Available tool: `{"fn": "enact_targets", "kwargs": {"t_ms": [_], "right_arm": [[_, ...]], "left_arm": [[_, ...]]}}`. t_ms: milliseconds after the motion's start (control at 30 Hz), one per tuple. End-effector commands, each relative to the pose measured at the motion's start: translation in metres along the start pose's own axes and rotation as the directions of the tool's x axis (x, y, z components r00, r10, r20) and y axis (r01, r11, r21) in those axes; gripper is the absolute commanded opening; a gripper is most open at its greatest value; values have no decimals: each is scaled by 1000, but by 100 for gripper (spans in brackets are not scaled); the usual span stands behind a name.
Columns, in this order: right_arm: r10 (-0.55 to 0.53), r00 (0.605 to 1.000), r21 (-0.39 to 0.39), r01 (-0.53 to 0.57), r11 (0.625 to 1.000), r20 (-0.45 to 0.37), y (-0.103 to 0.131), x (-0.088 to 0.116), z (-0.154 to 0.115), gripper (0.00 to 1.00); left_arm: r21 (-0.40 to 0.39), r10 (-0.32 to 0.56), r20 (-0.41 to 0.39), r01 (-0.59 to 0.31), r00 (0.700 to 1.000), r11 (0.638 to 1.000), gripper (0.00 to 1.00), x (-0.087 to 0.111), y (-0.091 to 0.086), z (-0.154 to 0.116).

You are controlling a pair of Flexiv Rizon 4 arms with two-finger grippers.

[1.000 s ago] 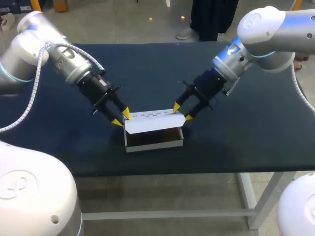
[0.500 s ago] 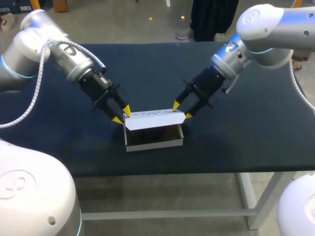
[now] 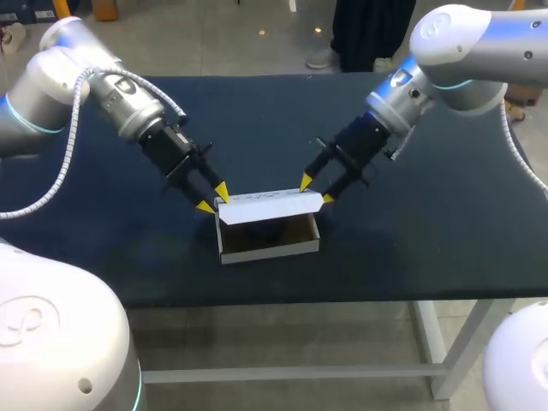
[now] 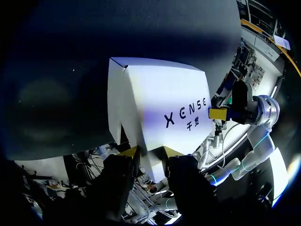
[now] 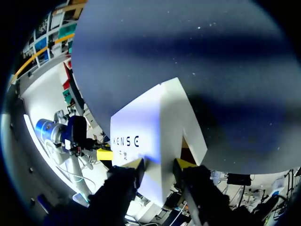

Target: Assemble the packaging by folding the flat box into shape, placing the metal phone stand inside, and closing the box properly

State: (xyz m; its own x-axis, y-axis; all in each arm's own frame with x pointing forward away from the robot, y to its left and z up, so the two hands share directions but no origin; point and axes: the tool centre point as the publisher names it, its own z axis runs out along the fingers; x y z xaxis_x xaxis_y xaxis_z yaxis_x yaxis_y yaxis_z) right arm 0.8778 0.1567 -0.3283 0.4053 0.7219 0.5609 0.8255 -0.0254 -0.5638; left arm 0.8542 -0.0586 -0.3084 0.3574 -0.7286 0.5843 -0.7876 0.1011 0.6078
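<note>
As my left gripper (image 3: 213,199) and right gripper (image 3: 317,190), each pinching an end of the lid (image 3: 270,205), held it up over the open box (image 3: 270,251), closing stayed unfinished.

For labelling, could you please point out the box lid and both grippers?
box lid (image 3: 270,206): head view, middle of flap.
left gripper (image 3: 213,198): head view, between tips.
right gripper (image 3: 317,190): head view, between tips.
</note>
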Motion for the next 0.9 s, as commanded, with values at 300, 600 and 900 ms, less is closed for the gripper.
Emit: {"fn": "enact_targets", "kwargs": {"t_ms": [300,600,900], "right_arm": [[26,1000,32,-26,999,10,4,6,0,45],[41,999,45,-42,998,19,6,8,0,45],[47,998,52,-49,997,29,6,11,2,45]], "left_arm": [[-57,-8,4,9,1000,998,34,8,-10,-2],[-80,-20,-3,20,1000,997,32,9,-13,-5],[-101,-34,-8,33,999,994,32,12,-14,-8]]}}
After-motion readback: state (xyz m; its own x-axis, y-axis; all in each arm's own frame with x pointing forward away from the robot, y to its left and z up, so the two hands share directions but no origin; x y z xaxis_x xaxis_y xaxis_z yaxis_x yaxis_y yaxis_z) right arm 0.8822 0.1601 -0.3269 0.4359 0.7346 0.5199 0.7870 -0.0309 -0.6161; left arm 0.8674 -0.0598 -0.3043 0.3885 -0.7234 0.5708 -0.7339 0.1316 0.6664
